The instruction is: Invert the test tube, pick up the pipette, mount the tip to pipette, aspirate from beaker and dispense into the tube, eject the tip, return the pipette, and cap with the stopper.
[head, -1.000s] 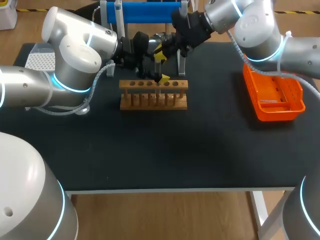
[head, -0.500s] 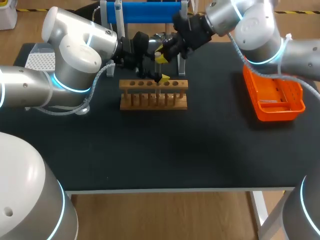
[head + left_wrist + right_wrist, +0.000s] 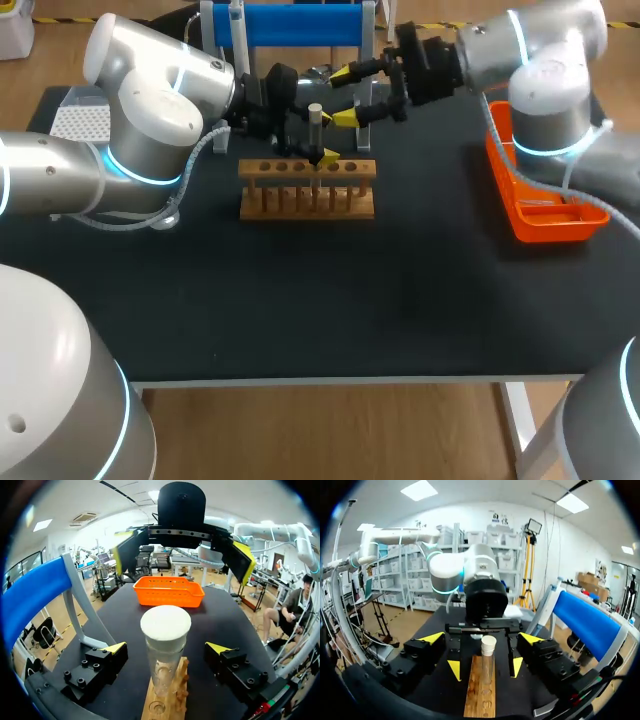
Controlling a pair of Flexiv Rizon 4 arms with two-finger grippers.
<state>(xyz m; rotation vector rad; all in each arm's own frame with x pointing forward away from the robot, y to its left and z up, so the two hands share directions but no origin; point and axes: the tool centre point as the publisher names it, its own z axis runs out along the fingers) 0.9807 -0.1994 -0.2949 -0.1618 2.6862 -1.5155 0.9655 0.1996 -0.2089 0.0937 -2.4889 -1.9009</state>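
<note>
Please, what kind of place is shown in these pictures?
Probably a laboratory workbench: a stoppered test tube stands in a wooden rack on a black table, with an orange tray nearby.

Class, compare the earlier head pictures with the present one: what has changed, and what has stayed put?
The right claw let go of the stopper and drew back toward its own side, open. The stopper sits on the test tube in the wooden rack. The left claw, rack and orange tray stayed as they were.
</note>
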